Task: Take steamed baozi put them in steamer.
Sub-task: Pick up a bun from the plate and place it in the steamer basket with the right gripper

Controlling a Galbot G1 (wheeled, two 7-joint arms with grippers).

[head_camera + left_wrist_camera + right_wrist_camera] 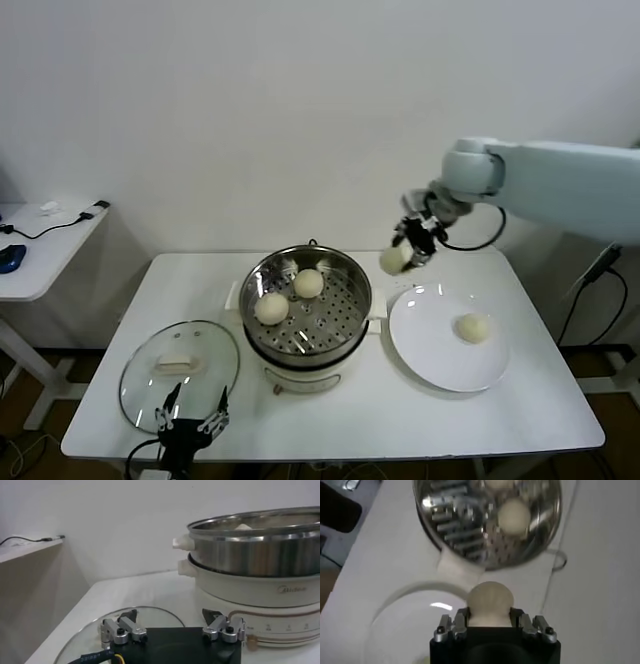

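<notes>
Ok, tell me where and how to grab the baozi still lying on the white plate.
Grip the baozi on the plate across its widest middle, coming straight down from above. It is a smooth dome sitting alone on the flat white plate, so its sides are free all round. The right gripper is nearest, but it is shut on another baozi, which should probably go in the steamer first.

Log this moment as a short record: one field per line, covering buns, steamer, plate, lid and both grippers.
buns in steamer: two
bun on plate: one
bun in transit: one, held above the table between plate and steamer
steamer: open, lid off
plate: right of steamer
glass lid: flat on table, left of steamer
right gripper: shut on a bun
left gripper: open, idle at lid's near edge
</notes>
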